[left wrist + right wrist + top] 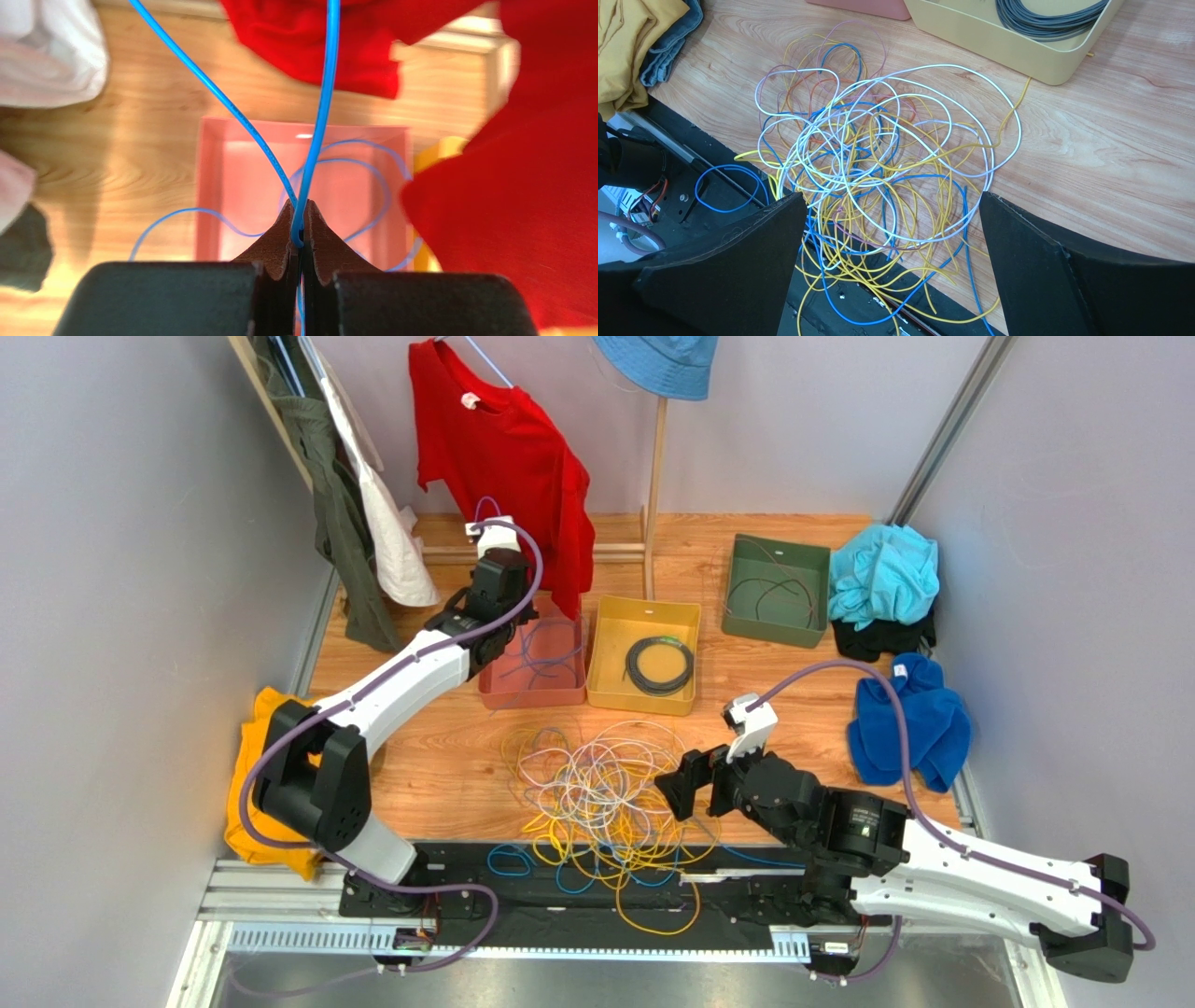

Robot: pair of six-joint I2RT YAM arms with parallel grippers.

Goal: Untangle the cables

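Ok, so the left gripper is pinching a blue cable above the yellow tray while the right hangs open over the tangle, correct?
Not quite. The left wrist view shows the left gripper shut on the blue cable above the pink tray, not the yellow one. The right gripper does hang open over the tangle.

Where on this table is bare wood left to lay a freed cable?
Bare wood lies between the cable tangle, yellow tray, green tray and blue cloth. A smaller strip sits between the tangle, left arm and pink tray. The near-centre edge is crowded; cloths fill the right side.
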